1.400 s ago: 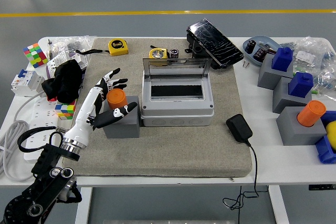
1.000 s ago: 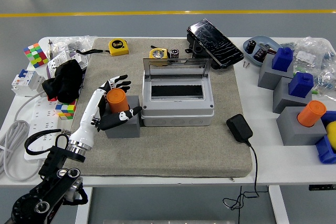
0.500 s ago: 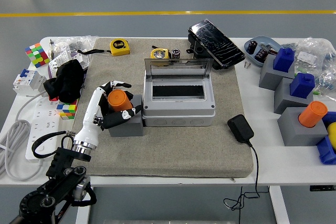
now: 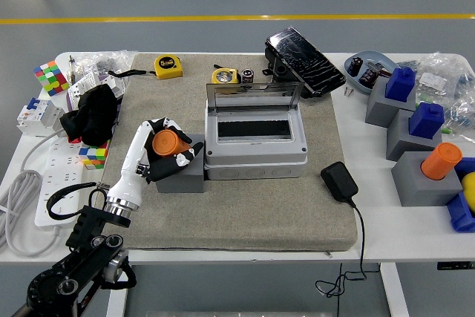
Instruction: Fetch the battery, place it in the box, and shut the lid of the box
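Left robot hand: the left robot hand (image 4: 165, 151) is curled around the orange battery (image 4: 165, 142), thumb in front and fingers behind, in what looks like a closing grasp.
Battery: it is tilted in its grey holder block (image 4: 182, 177), just left of the box (image 4: 256, 146) on the grey mat (image 4: 245, 213) over the white worktop (image 4: 371, 220).
Box: its lid (image 4: 252, 93) is raised at the back, and the dark opening faces up.
Right robot hand: out of view.
Risk: a loose grip could let the battery slip as it lifts clear; a tight fit could drag the block along, nudging the box.
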